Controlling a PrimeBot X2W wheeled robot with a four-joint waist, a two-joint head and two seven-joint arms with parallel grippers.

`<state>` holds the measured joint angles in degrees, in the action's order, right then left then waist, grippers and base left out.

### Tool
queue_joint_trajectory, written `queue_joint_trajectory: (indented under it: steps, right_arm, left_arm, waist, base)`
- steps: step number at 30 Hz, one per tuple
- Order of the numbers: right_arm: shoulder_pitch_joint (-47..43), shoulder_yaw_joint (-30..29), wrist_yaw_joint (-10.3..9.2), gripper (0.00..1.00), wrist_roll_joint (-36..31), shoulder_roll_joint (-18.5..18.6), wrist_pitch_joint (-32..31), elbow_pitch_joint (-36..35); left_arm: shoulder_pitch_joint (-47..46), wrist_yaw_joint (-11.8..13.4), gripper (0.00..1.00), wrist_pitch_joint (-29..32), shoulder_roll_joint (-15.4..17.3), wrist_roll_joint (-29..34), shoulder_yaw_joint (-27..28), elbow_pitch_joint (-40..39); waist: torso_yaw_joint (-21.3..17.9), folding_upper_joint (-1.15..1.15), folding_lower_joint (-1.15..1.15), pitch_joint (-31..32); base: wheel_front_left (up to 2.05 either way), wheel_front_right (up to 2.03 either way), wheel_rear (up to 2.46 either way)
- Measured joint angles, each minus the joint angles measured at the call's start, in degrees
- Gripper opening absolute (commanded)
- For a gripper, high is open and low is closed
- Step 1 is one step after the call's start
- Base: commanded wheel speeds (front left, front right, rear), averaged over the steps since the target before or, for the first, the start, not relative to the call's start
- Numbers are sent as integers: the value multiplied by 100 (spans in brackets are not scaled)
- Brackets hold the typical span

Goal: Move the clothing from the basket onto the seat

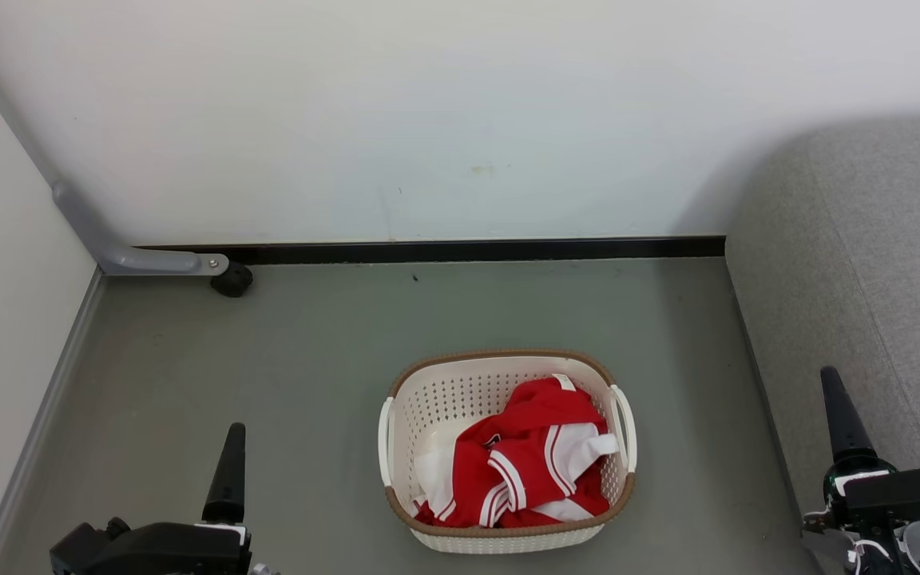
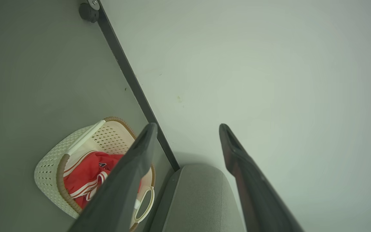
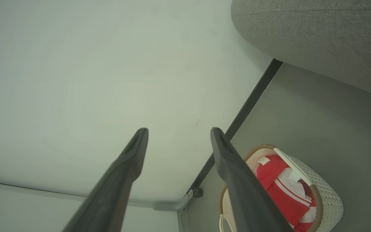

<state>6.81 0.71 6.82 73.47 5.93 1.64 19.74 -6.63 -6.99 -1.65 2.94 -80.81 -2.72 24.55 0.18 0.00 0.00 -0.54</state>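
The clothing [image 1: 528, 459] lies crumpled in the basket [image 1: 436, 399], mostly in its right half. We judge it light, soft and limp. It will sag and trail, so we would pinch a raised red fold at the top of the heap rather than a loose white edge.

From the left we note:
- a grey frame foot [image 1: 148, 260] with a black castor [image 1: 232, 279] at the white wall [image 1: 428, 120];
- the left pincer [image 2: 188, 129], fingers spread and empty;
- the basket, standing on the bare grey-green floor [image 1: 268, 359];
- the right pincer [image 3: 179, 130], likewise spread and empty;
- the seat [image 1: 867, 303], near the basket on its right.
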Motion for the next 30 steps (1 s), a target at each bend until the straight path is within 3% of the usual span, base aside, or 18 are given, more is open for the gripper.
queue_joint_trajectory:
  steps: [8,30]
  right_arm:
    - [50,174,-29,100,-634,94,140,16]
    - [361,954,-59,100,-2787,538,565,298]
  left_arm:
    - [-80,36,100,-109,43,470,-87,122]
    - [-400,196,100,-563,341,2728,-676,472]
  waist:
    - [-8,0,0,4]
    - [-6,0,0,50]
  base:
    - [0,0,0]
    - [0,0,0]
